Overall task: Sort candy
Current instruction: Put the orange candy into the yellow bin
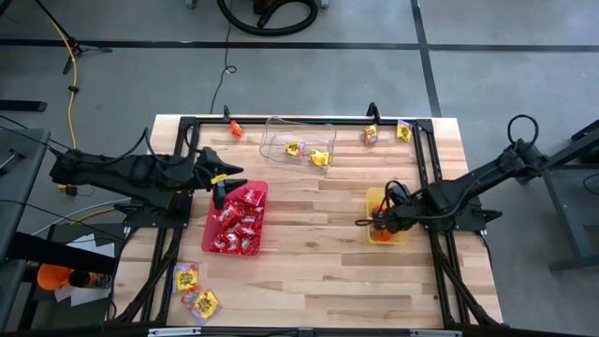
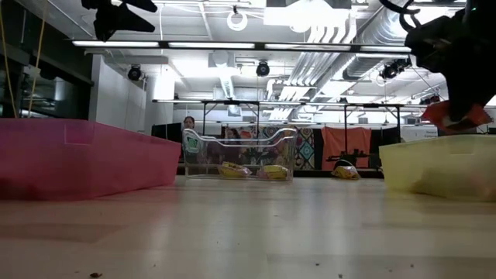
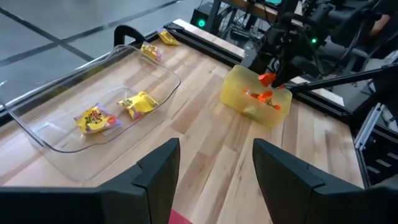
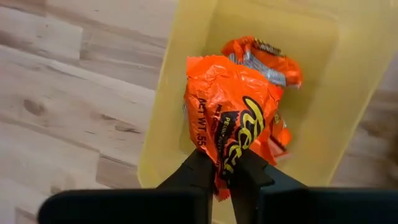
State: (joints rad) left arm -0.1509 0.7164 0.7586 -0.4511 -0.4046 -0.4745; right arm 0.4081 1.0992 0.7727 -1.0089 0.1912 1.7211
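The left gripper is hovering with fingers spread over the red tray, red candy far below it; the right gripper is pinching an orange candy packet above the yellow tray

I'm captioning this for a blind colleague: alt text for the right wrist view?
The right gripper pinches a crinkled orange candy packet above an open yellow plastic tray that already holds more orange packets, on a pale wooden table.
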